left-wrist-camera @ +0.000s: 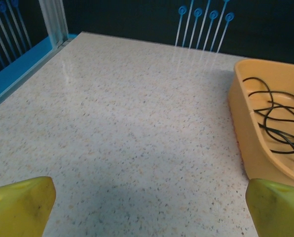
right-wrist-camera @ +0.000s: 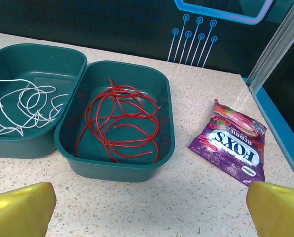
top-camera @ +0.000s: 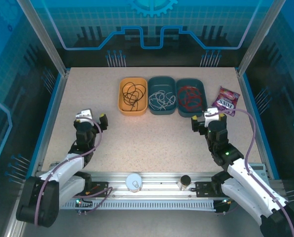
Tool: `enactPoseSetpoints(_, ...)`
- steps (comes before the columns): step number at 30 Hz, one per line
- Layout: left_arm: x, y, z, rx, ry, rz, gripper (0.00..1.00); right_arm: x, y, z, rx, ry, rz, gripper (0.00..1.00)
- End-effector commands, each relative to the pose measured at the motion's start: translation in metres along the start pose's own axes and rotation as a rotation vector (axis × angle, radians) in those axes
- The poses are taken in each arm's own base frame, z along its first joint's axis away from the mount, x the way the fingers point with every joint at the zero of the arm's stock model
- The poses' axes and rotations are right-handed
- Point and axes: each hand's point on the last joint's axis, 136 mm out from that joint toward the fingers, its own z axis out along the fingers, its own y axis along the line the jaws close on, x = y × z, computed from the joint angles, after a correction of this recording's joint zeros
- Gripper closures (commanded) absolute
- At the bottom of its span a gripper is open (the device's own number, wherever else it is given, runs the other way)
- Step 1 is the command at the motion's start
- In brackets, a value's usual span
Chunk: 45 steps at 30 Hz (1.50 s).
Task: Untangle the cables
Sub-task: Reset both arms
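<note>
Three cables lie apart, each in its own tray at the back of the table. The black cable (top-camera: 132, 94) (left-wrist-camera: 280, 118) loops in the orange tray (top-camera: 122, 106) (left-wrist-camera: 245, 133). The white cable (top-camera: 162, 99) (right-wrist-camera: 23, 106) fills the middle teal tray (top-camera: 162, 113). The red cable (top-camera: 190, 96) (right-wrist-camera: 120, 123) coils in the right teal tray (top-camera: 190, 115) (right-wrist-camera: 117, 168). My left gripper (top-camera: 93, 117) (left-wrist-camera: 149, 207) hovers open over bare table, left of and nearer than the orange tray. My right gripper (top-camera: 208, 118) (right-wrist-camera: 149, 210) stands open in front of the red cable's tray, holding nothing.
A purple candy packet (top-camera: 226, 100) (right-wrist-camera: 233, 140) lies right of the trays. A white roll (top-camera: 133, 182) and a dark cap (top-camera: 185, 181) sit on the rail at the near edge. Blue side walls border the table left and right.
</note>
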Motion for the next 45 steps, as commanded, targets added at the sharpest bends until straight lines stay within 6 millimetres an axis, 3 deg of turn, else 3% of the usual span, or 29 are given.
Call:
enactPoseSetpoints(1, -0.034, -0.014, 0.001, 0.108, -0.181, 0.019, 0.01, -0.014, -0.007, 0.002, 0.019, -0.076, 0.002, 0.0)
enactPoseSetpoints(10, -0.02, -0.019, 0.021, 0.162, -0.14, 0.044, 0.01, -0.006, -0.016, 0.008, 0.041, -0.085, -0.017, 0.0)
enactPoseSetpoints(17, 0.006, -0.026, 0.044, 0.231, -0.082, 0.05, 0.01, 0.006, -0.023, 0.015, 0.051, -0.082, 0.011, 0.0)
enactPoseSetpoints(21, 0.021, -0.038, 0.061, 0.291, 0.003, 0.077, 0.01, 0.012, -0.029, 0.021, 0.065, -0.073, 0.035, 0.0)
enactPoseSetpoints(24, 0.023, -0.036, 0.075, 0.281, 0.09, 0.055, 0.01, 0.015, -0.033, 0.026, 0.077, -0.073, 0.045, 0.0)
enactPoseSetpoints(41, 0.022, -0.031, 0.076, 0.267, 0.081, 0.041, 0.01, 0.046, -0.019, 0.061, -0.001, -0.096, 0.048, 0.0)
enactPoseSetpoints(45, 0.021, -0.031, 0.076, 0.267, 0.08, 0.042, 0.01, 0.045, -0.016, 0.071, -0.013, -0.122, 0.047, 0.0)
